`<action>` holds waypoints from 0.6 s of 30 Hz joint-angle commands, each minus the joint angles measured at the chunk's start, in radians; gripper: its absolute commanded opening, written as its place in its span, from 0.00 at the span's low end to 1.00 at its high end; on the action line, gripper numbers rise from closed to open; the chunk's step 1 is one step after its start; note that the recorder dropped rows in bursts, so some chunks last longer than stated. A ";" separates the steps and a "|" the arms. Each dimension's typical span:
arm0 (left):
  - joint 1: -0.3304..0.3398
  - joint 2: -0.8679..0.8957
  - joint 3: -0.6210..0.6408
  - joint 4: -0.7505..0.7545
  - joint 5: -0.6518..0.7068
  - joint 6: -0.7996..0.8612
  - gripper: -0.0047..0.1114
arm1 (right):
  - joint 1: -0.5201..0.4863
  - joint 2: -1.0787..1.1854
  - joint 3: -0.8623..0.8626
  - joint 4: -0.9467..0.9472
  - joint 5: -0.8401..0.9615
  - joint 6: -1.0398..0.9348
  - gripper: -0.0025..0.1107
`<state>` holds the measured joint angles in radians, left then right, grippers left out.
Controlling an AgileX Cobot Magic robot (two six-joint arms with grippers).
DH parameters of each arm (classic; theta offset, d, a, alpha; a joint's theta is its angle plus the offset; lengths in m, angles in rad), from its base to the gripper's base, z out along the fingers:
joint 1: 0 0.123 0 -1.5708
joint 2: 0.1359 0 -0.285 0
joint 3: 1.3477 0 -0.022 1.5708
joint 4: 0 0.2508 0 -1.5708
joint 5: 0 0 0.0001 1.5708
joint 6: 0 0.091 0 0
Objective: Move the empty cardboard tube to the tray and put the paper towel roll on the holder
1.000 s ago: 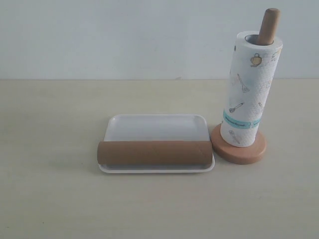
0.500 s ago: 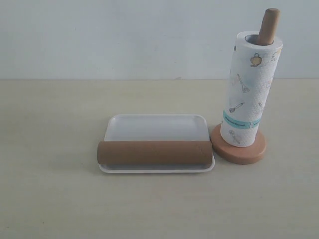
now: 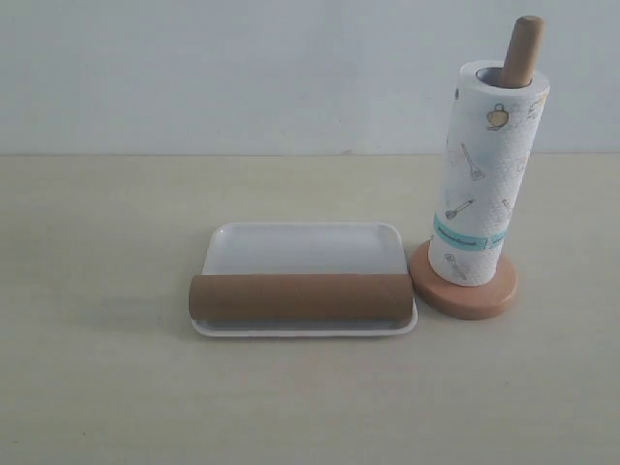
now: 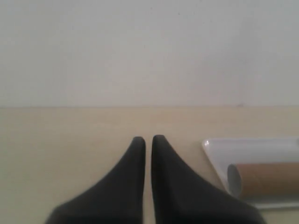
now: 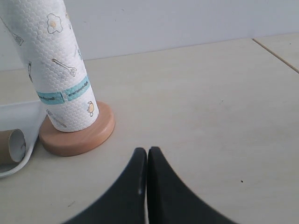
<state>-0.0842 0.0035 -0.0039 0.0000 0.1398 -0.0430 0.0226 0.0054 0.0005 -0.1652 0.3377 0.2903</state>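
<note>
The empty cardboard tube [image 3: 300,297] lies lengthwise across the near rim of the white tray [image 3: 305,247]. The paper towel roll [image 3: 484,184] stands upright on the wooden holder [image 3: 465,289], whose dowel tip [image 3: 523,48] pokes out of the roll's top. Neither gripper shows in the exterior view. In the left wrist view my left gripper [image 4: 148,138] is shut and holds nothing, off to the side of the tray [image 4: 243,149] and the tube's end [image 4: 261,179]. In the right wrist view my right gripper [image 5: 147,150] is shut and holds nothing, a short way from the holder's base [image 5: 77,135] and the roll [image 5: 51,60].
Everything rests on a pale beige table [image 3: 97,291] with a plain white wall [image 3: 242,68] behind it. A table seam [image 5: 275,53] runs at one side in the right wrist view.
</note>
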 commanded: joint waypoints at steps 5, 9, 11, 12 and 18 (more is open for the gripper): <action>0.045 -0.004 0.004 0.000 0.141 0.037 0.08 | -0.004 -0.005 -0.001 -0.002 -0.007 -0.002 0.02; 0.045 -0.004 0.004 -0.015 0.174 0.037 0.08 | -0.004 -0.005 -0.001 -0.002 -0.007 -0.002 0.02; 0.045 -0.004 0.004 -0.015 0.176 0.037 0.08 | -0.004 -0.005 -0.001 -0.002 -0.007 -0.002 0.02; 0.045 -0.004 0.004 -0.015 0.176 0.037 0.08 | -0.004 -0.005 -0.001 -0.002 -0.007 -0.002 0.02; 0.045 -0.004 0.004 -0.015 0.176 0.037 0.08 | -0.004 -0.005 -0.001 -0.002 -0.007 -0.002 0.02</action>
<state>-0.0422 0.0035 -0.0039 0.0000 0.3131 -0.0104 0.0226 0.0054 0.0005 -0.1652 0.3377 0.2903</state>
